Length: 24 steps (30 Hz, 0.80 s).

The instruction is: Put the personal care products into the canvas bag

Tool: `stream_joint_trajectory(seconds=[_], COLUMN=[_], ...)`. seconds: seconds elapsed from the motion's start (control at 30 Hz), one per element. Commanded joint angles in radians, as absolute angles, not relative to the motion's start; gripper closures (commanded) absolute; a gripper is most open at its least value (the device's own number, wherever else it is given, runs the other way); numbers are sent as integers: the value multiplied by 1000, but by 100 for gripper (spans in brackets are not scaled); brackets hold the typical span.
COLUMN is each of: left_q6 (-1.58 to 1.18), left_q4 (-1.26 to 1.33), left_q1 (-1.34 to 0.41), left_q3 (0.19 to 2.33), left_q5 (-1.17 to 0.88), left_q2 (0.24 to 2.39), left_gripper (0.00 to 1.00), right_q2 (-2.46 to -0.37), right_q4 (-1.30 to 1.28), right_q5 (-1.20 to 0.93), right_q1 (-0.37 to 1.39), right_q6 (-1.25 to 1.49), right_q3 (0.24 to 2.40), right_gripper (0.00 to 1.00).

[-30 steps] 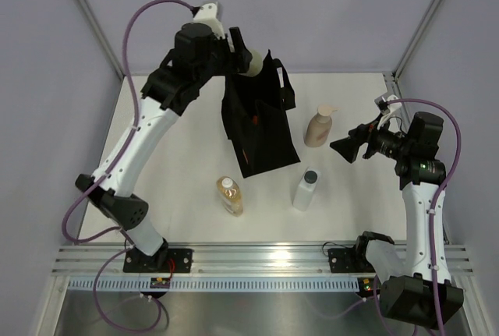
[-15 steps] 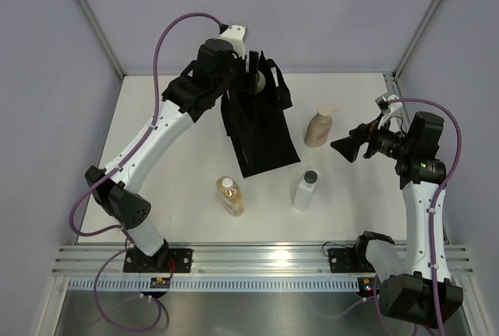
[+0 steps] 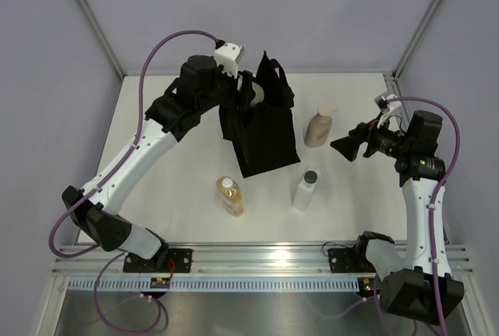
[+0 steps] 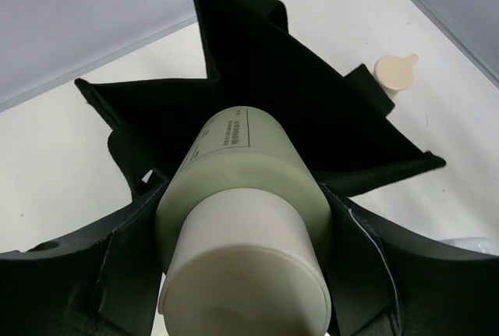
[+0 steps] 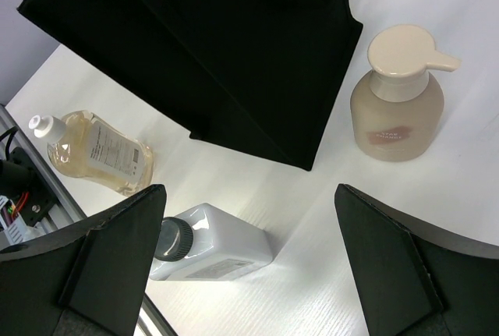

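Note:
The black canvas bag lies at the back middle of the table, its mouth gaping below my left gripper. That gripper is shut on a pale olive bottle, held just over the bag's mouth with its cap toward the wrist camera. On the table stand a beige pump bottle and a white bottle with a black cap. An amber bottle stands beside them. My right gripper hangs open and empty, right of the pump bottle and the white bottle.
The amber bottle stands near the front rail. The cage's posts and grey walls close in the white table on three sides.
My left gripper has carried the olive bottle down and toward me, from above the bag's handles to its mouth, and the bag has shifted slightly. The right arm has not moved.

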<state>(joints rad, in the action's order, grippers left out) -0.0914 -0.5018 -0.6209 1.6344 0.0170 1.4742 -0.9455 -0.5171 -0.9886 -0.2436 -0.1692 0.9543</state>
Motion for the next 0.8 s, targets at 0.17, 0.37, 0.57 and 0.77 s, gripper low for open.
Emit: stream_joint_trajectory(seconds=[0.17, 0.37, 0.57, 0.77], left_q6=[-8, 34, 11, -113], left_q4=[-413, -525, -568, -515], left_q1=[-621, -617, -611, -554], left_q3=[1739, 1899, 2016, 2023], left_q5=[-81, -51, 121, 224], left_q2=[1554, 1701, 1815, 1841], left_gripper=[100, 100, 100, 100], right_q2=[-937, -936, -933, -930], right_q4=[-497, -497, -499, -499], right_q5=[-999, -1005, -1011, -1015], right_q1=[-253, -258, -258, -258], right_q6=[-186, -184, -183, -184], right_q3=[954, 954, 956, 954], right_gripper=[1, 1, 1, 1])
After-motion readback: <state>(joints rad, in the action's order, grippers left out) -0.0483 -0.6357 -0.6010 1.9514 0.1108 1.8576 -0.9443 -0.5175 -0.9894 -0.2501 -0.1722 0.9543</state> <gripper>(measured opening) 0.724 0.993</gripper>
